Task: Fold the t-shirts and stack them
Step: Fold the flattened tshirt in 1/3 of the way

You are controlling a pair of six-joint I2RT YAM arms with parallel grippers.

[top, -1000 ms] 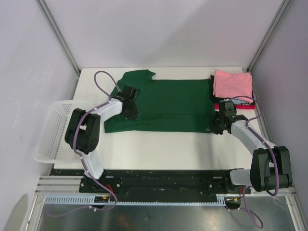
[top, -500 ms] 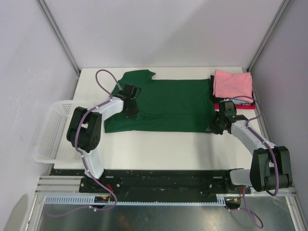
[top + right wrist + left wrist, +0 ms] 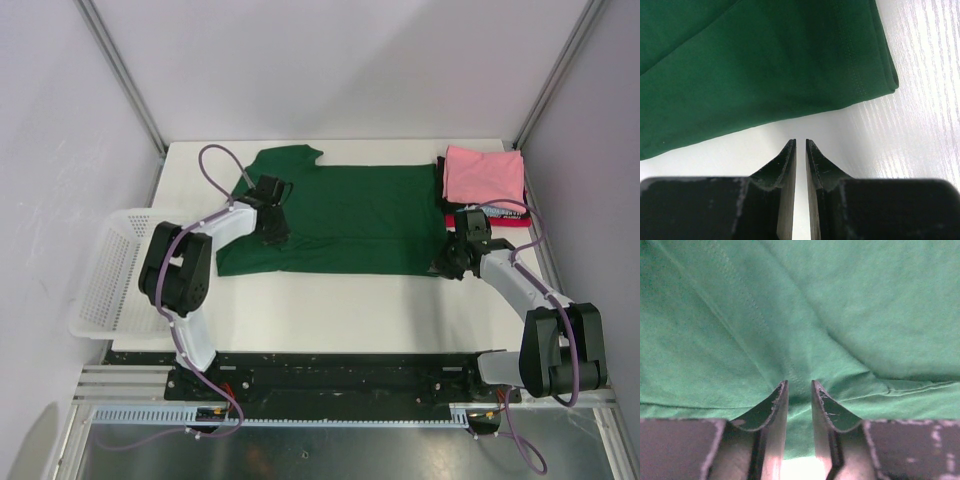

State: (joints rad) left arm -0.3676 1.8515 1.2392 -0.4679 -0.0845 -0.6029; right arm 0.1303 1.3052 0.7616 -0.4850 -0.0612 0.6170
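- One dark green t-shirt (image 3: 340,220) is laid flat across the middle of the table (image 3: 340,310), its long side running from 9 to 3 o'clock. One sleeve is seen jutting toward 12 o'clock at its 9 o'clock end.
- One stack of folded t-shirts is set at 2 o'clock on the table, just beside the green one. Three colours are counted in it: a pink shirt (image 3: 484,172) on top, a red shirt (image 3: 510,219) under it and a black shirt (image 3: 441,180) showing at the edge.
- Two arms are counted, one claw on each.
- The left gripper (image 3: 799,385) is pressed down on the 9 o'clock end of the green shirt. Its fingers are held slightly apart with no cloth drawn into the gap. The cloth is not clamped.
- The right gripper (image 3: 800,142) is held over bare table at the shirt's 4 o'clock corner, just clear of the hem. A narrow slit is left between its fingers, with nothing in it.
- One white mesh basket (image 3: 100,290) is placed at the table's 9 o'clock edge.
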